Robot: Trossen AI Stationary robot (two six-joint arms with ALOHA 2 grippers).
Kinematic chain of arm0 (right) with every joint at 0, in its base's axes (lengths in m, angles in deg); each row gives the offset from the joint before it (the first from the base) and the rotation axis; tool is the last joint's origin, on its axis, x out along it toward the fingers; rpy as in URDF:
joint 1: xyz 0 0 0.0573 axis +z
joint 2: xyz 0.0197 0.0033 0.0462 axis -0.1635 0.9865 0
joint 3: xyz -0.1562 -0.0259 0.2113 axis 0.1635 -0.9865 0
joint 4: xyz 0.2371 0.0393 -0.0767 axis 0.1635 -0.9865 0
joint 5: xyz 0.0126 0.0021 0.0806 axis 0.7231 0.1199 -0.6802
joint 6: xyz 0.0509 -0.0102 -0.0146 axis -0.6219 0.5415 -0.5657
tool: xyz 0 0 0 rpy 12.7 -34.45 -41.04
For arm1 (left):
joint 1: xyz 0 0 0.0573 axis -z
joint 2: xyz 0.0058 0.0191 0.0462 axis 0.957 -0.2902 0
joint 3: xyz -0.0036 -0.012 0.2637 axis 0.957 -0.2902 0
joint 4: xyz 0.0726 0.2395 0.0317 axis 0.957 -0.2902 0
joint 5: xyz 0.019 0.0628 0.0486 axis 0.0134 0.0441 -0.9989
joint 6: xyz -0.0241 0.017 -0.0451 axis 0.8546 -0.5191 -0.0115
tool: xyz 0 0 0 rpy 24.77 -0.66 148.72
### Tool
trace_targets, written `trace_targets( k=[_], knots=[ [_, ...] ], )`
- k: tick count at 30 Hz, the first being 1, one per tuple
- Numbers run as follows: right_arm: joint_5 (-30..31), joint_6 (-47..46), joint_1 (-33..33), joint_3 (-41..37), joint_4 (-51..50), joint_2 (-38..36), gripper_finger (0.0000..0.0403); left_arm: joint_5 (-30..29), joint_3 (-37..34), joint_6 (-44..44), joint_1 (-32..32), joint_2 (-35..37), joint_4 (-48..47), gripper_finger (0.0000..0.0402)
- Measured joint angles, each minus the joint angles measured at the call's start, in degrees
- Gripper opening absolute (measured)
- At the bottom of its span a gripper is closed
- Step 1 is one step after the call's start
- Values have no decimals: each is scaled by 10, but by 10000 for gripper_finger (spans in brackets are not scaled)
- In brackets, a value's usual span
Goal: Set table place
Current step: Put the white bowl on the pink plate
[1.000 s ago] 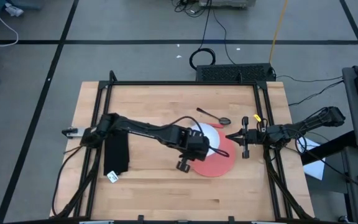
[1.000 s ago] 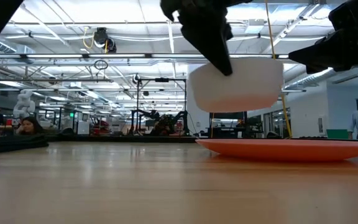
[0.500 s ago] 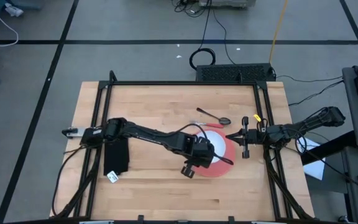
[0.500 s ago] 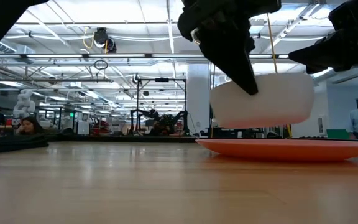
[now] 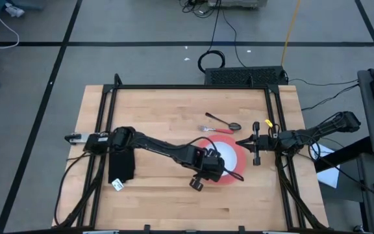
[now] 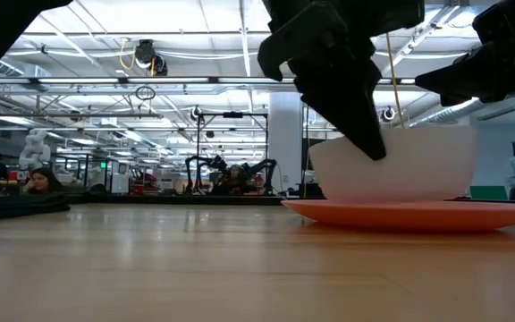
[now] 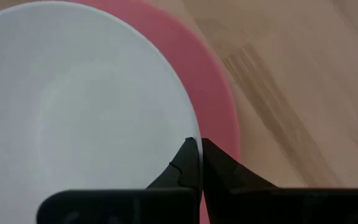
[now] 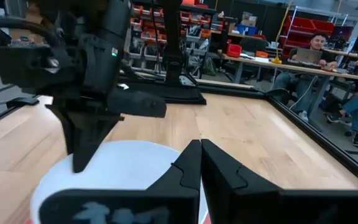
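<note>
A white bowl [image 5: 224, 148] stands upright over a red plate [image 5: 238, 158] at the table's [image 5: 154, 201] right middle. My left gripper [image 5: 213, 163] is shut on the bowl's near-left rim. In the low view the bowl [image 6: 396, 165] has its base down at the plate [image 6: 418, 213]. My right gripper [image 5: 241, 142] is shut and empty, level just right of the plate; its fingers [image 8: 191, 163] point at the bowl [image 8: 117, 168]. My left gripper pinches the bowl's rim [image 7: 190, 132] on its near-left side, one finger [image 7: 180, 169] inside the bowl and one [image 7: 224, 173] outside. The fingers come from above, slanting down toward the right [image 6: 365, 134]. The bowl stays upright, its base meeting the plate.
A spoon [image 5: 224, 122] and a small utensil [image 5: 208, 130] lie on the wood beyond the plate. A black folded cloth [image 5: 122, 162] with a white tag lies at the left. Black frame rails [image 5: 193, 87] border the table. People sit in the room behind.
My left gripper has carried the bowl toward the table's right and near edges and down. The bowl, earlier hanging clear above the plate's left part, now stands down on the plate, still upright. The right arm has kept still.
</note>
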Motion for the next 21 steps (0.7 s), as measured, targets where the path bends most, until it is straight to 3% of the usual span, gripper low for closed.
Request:
trace_targets(
  k=[21],
  knots=[
    [0,-1,0,0,0,0,0,-1,0,-12,-16,-22,10,6]
  ],
)
